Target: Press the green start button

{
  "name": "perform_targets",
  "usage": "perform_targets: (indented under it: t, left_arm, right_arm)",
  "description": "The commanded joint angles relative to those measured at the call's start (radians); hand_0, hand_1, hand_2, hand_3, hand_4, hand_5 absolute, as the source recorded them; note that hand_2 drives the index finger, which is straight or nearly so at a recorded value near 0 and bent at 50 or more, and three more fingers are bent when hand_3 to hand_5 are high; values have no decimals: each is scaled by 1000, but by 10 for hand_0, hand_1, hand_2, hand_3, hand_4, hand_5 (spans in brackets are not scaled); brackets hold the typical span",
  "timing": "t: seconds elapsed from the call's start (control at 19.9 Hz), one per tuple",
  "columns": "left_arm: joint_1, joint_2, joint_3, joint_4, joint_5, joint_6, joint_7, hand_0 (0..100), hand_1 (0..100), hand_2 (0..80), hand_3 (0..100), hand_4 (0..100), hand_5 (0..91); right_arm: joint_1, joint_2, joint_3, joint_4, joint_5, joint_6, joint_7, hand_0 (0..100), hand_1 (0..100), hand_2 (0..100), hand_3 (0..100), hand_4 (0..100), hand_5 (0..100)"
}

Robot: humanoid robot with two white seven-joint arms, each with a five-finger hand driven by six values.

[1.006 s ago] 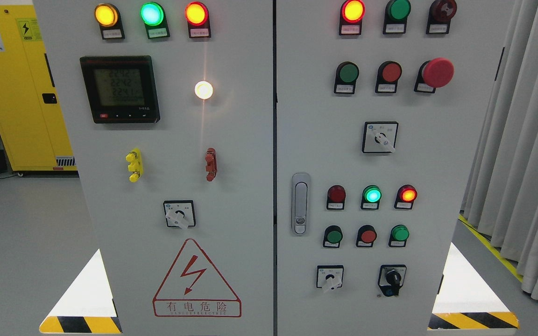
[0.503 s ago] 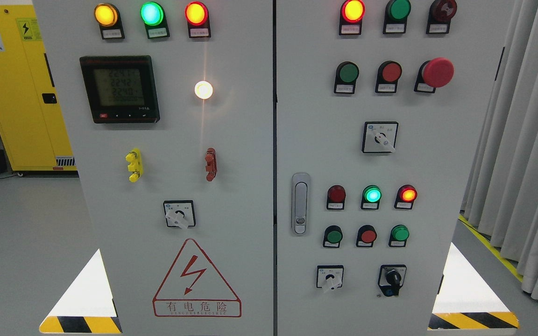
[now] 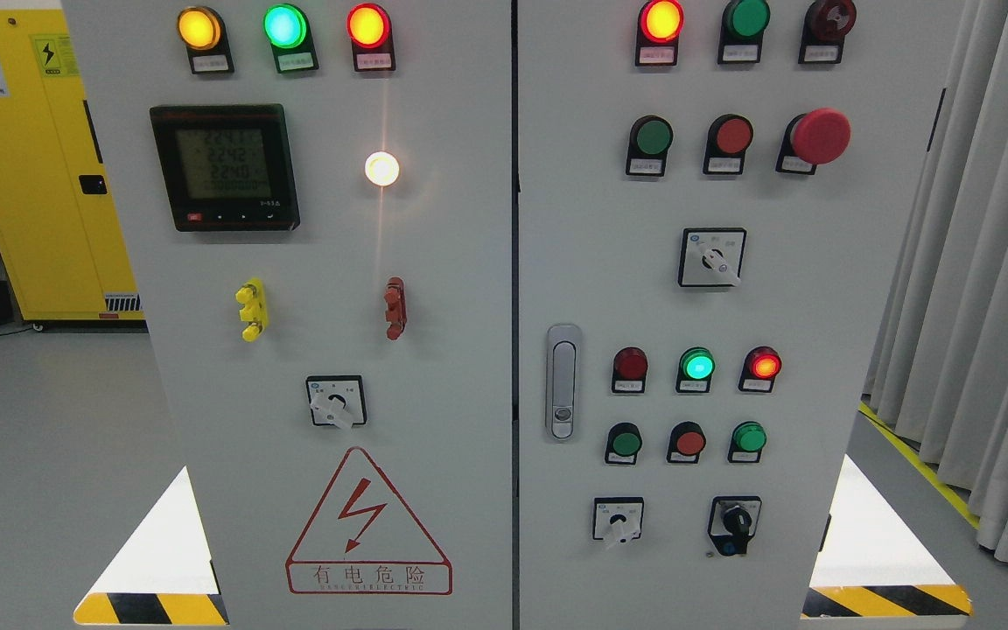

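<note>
We face a tall pale-grey double-door electrical cabinet (image 3: 434,262); neither of our hands shows in the head view, so we cannot tell how their fingers stand. Several round green push buttons sit on the right door: one in the upper row (image 3: 651,137) beside a round red button (image 3: 733,136), two in the lower row (image 3: 624,443) (image 3: 748,437), beneath a lit green lamp (image 3: 696,364)

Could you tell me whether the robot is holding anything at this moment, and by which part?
Nothing can be seen held: neither hand is in view, only the control cabinet with its buttons.
</note>
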Motion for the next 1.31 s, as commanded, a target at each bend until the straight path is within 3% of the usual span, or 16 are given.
perform_targets:
  t: [0.0,0.2,0.45,0.7,0.8,0.96,1.06,1.11,1.16,1.21,1.26]
  left_arm:
    - [-28,-41,0,-17,-1,0,5,120,556,0,0,0,0]
    - [-28,-55,0,-17,-1,0,5,120,556,0,0,0,0]
    - [-28,-66,-2,-18,-1,0,5,120,556,0,0,0,0]
    - [-28,-67,-3,-20,-1,0,5,120,556,0,0,0,0]
    - [-28,-67,-3,-20,-1,0,5,120,556,0,0,0,0]
    - [-28,-67,-3,-23,-1,0,5,120,556,0,0,0,0]
    - [-28,-67,-3,-23,-1,0,5,120,556,0,0,0,0]
    - [-28,-67,-3,-23,-1,0,5,120,556,0,0,0,0]
    - [-28,-67,-3,-23,-1,0,5,120,556,0,0,0,0]
    - [-28,-67,-3,-25,-1,0,5,120,556,0,0,0,0]
    - [-28,-67,-3,-25,-1,0,5,120,556,0,0,0,0]
  right_arm:
    - [81,32,-11,-537,0,-1,14,221,463,0,0,0,0]
    - [115,35,1,-701,0,-13,13,224,469,0,0,0,0]
    - [107,20,20,-742,3,-154,13,228,474,0,0,0,0]
    - [29,19,26,-778,10,-148,14,224,483,0,0,0,0]
    - [26,18,27,-845,40,-118,14,223,487,0,0,0,0]
    - [-3,-23,27,-893,46,-108,14,221,490,0,40,0,0]
    - [-55,-27,27,-892,63,-126,14,222,491,0,58,0,0]
    - [-86,-27,27,-886,78,-148,14,219,496,0,170,143,48]
    - [-115,-27,26,-878,99,-159,16,218,497,0,186,165,72]
    - [-137,-28,24,-866,122,-162,16,209,512,0,304,320,214]
    - [-155,-30,21,-860,141,-163,17,208,515,0,304,322,220]
